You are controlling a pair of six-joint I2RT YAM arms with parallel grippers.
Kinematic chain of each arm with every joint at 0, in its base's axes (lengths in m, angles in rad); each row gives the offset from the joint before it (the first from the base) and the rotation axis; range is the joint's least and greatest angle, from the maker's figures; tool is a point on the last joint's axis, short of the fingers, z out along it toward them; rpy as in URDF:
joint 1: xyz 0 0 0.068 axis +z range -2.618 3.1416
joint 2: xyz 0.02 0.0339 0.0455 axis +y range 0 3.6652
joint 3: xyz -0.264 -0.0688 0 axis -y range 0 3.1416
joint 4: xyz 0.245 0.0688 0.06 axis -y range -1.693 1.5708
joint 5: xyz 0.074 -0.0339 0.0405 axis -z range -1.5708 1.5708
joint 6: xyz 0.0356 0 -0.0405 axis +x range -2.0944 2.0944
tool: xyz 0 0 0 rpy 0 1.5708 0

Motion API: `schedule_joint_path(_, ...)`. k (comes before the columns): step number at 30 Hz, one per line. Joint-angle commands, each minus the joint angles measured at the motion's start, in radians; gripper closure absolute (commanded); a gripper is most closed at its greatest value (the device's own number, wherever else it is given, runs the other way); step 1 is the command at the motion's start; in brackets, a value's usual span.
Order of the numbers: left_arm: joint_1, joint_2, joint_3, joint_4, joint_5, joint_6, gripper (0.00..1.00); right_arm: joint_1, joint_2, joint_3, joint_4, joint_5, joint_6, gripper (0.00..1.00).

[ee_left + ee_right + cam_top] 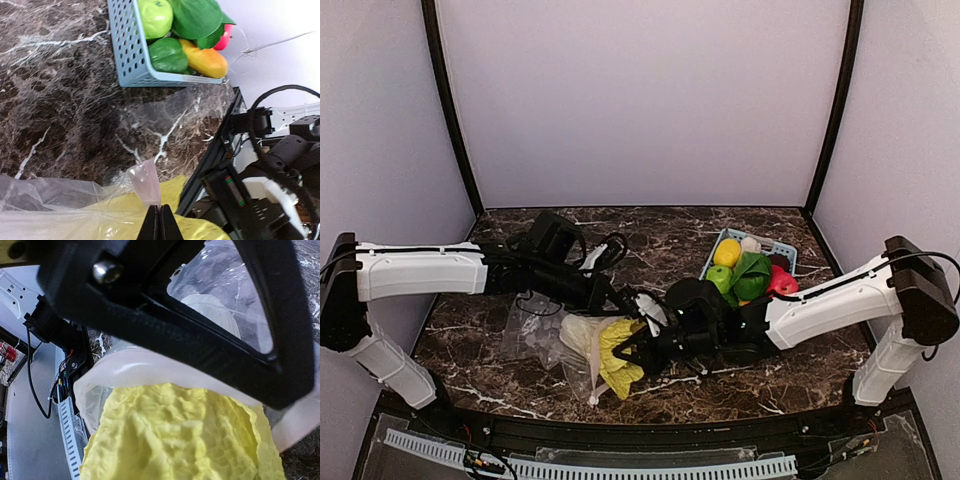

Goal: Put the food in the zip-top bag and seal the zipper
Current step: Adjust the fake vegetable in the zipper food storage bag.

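napa cabbage [175, 435] cropped at bottom edge, basket [125, 50] cut off at top

Lower centre-left of the top view: the clear floppy plastic zip-top bag [528, 330] lies on the dark marbled bench [660, 235]. The pale yellow-white toy napa cabbage [610, 365] lies at the bag's right end, at its mouth; how far in cannot be determined. The light-blue slotted plastic basket [778, 246] stands right of and behind the bag, well apart. Inside it, the yellow toy lemon [727, 252] lies behind the green toy apple [719, 277]. The left claw [642, 303] sits at the bag's mouth edge, behind the cabbage.
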Motion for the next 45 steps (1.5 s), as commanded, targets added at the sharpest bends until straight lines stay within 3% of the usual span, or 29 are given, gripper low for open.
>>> schedule_joint_path(1, -0.015, -0.049, -0.017, 0.145, 0.118, -0.088, 0.99, 0.004, 0.025, 0.066, 0.012, 0.053, -0.016, 1.00)
schedule_joint_path(7, -0.042, -0.057, -0.008, 0.210, 0.133, -0.149, 0.99, 0.002, 0.047, 0.103, -0.064, 0.234, 0.055, 1.00)
schedule_joint_path(15, -0.055, -0.089, -0.095, 0.283, 0.108, -0.203, 0.99, -0.002, -0.048, 0.081, -0.057, 0.458, 0.118, 1.00)
schedule_joint_path(20, -0.062, -0.092, -0.118, 0.317, 0.091, -0.214, 0.99, -0.006, -0.057, 0.100, -0.010, 0.422, 0.068, 0.99)
schedule_joint_path(23, -0.060, -0.103, -0.115, 0.314, 0.041, -0.220, 0.99, -0.002, -0.047, 0.118, -0.046, 0.387, 0.059, 0.92)
schedule_joint_path(29, -0.033, -0.133, -0.128, 0.338, -0.069, -0.258, 0.99, 0.024, -0.098, 0.050, -0.085, 0.329, 0.063, 0.61)
schedule_joint_path(37, 0.007, -0.129, -0.144, 0.331, -0.108, -0.255, 0.99, 0.081, -0.239, -0.012, -0.158, 0.192, 0.056, 0.32)
schedule_joint_path(40, 0.016, -0.126, -0.146, 0.324, -0.103, -0.245, 0.99, 0.090, -0.300, -0.045, -0.168, 0.165, 0.087, 0.26)
schedule_joint_path(45, 0.021, -0.129, -0.139, 0.302, -0.087, -0.225, 0.99, 0.069, -0.374, -0.125, -0.227, 0.283, 0.211, 0.25)
